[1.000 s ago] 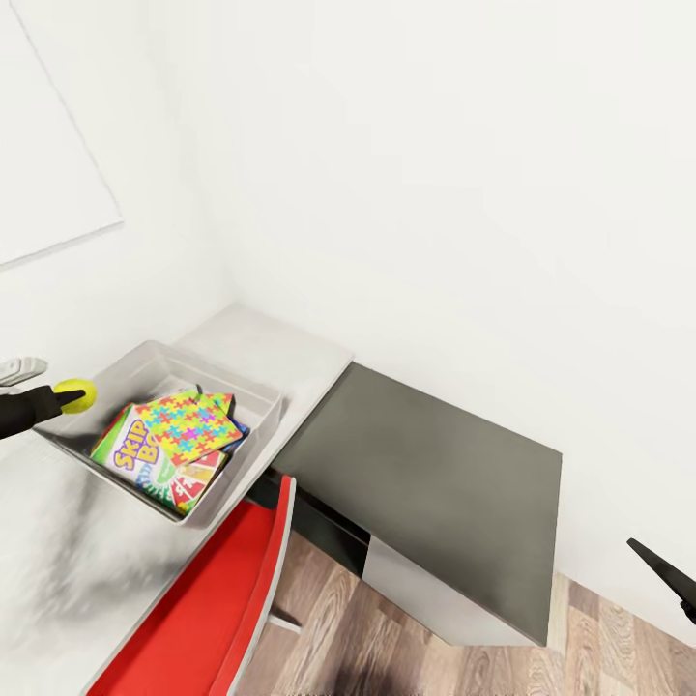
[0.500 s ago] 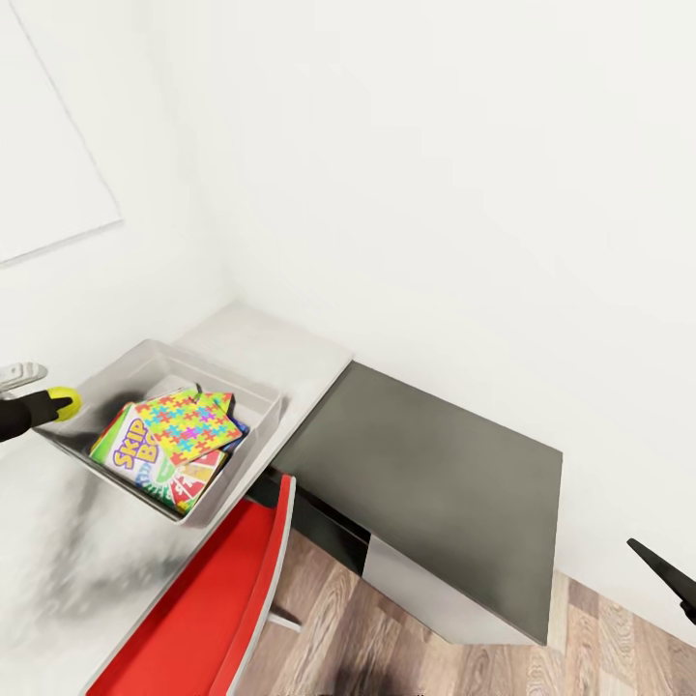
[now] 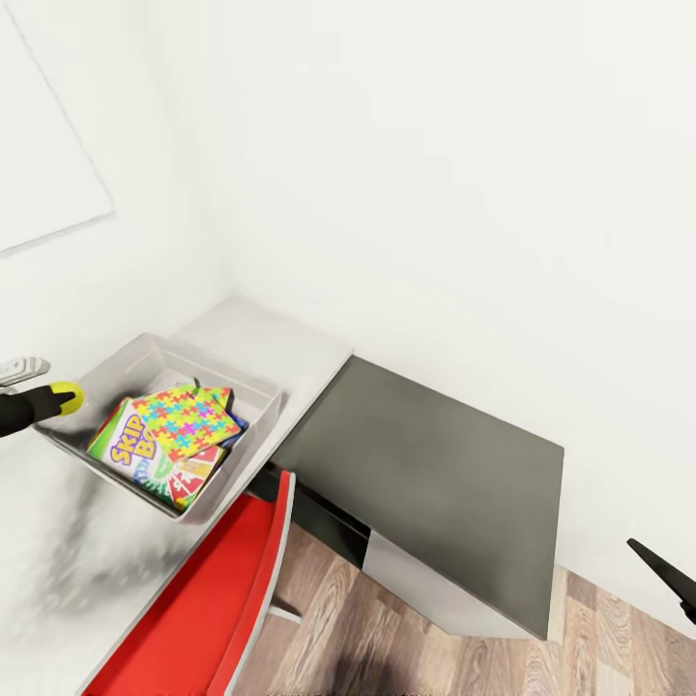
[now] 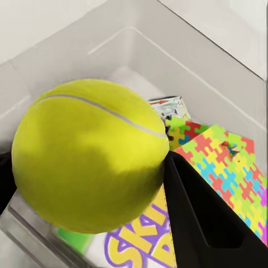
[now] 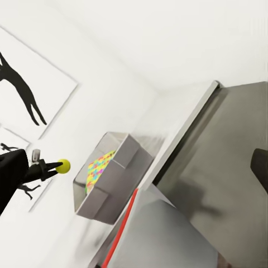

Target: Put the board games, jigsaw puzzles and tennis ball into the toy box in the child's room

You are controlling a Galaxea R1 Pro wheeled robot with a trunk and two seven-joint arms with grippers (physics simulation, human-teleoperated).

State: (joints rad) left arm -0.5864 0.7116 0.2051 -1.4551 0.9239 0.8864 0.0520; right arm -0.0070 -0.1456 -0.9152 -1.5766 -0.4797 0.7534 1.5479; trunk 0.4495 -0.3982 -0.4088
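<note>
Left wrist view puts the tennis ball (image 4: 89, 153) close up, pinched between the left gripper's (image 4: 95, 184) dark fingers (image 4: 206, 218), which are closed against its sides. Below it lies the toy box (image 4: 184, 61), where a SKIP-BO board game (image 4: 139, 245) and a bright jigsaw puzzle (image 4: 223, 162) rest on the floor of the box. In the head view the ball (image 3: 67, 396) hangs at the tip of the left gripper (image 3: 58, 399), above the box's near-left wall (image 3: 72, 440). The puzzle (image 3: 184, 418) lies on top of the SKIP-BO box (image 3: 135, 449), with other flat boxes partly hidden beneath. The toy box stands on the table (image 3: 280, 348), beside a dark cabinet (image 3: 425, 474). A red chair (image 3: 208, 599) sits before the table. Only a dark tip of the right gripper (image 3: 667, 575) shows at the head view's lower right edge; I cannot tell whether it is open or closed.
</note>
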